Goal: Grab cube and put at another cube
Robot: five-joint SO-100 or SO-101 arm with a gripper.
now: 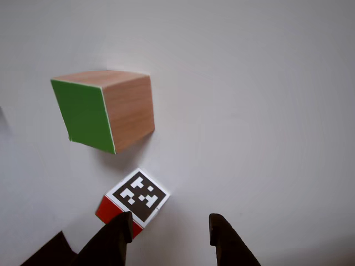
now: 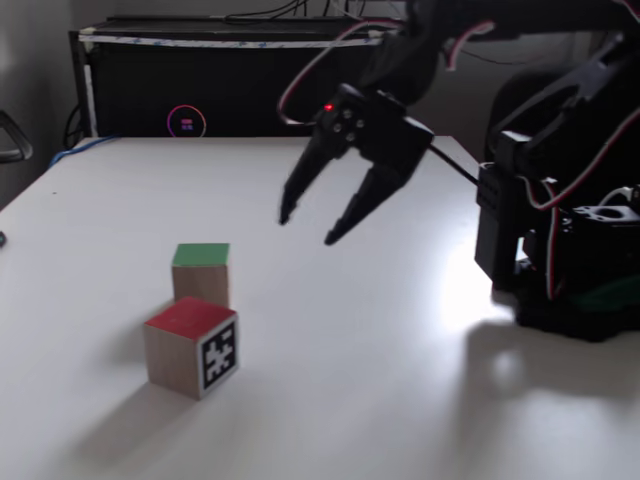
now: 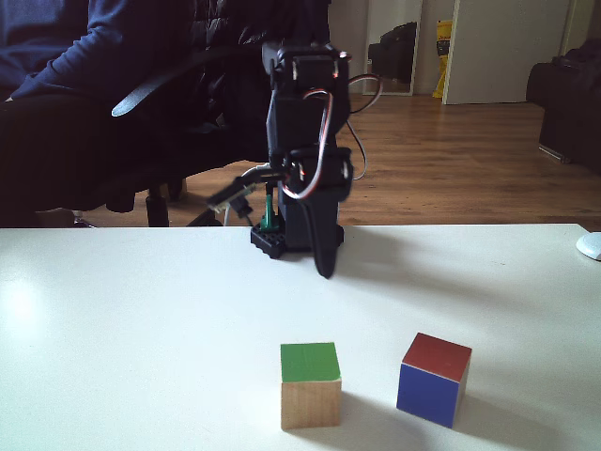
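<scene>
Gripper (image 2: 306,228) hangs in the air w/ jaws spread wide, nothing between them, tips pointing down and toward the table's (image 2: 400,380) near-left in a fixed view. The wooden cube (image 2: 201,274), green face up, sits on the tabletop below and to the left of the tips, well apart from them. So the coming move, as I read it, is forward and down toward that cube.

In the other view, the gripper (image 1: 171,227) pokes in from the bottom edge, and the wooden cube (image 1: 106,110) lies up and left of it. The marker cube (image 1: 133,201) is nearer, just beside the left fingertip.

That other cube (image 2: 192,347), red on top w/ the b/w marker on its side, stands just beside the wooden one, corners near but whether touching I can't tell. It's the likely obstacle: a straight reach risks bumping it, so approach prob. needs to come from above.

Beyond the table's far edge in a fixed view: a desk chair (image 3: 178,85) and someone's sleeve (image 3: 56,47).
</scene>
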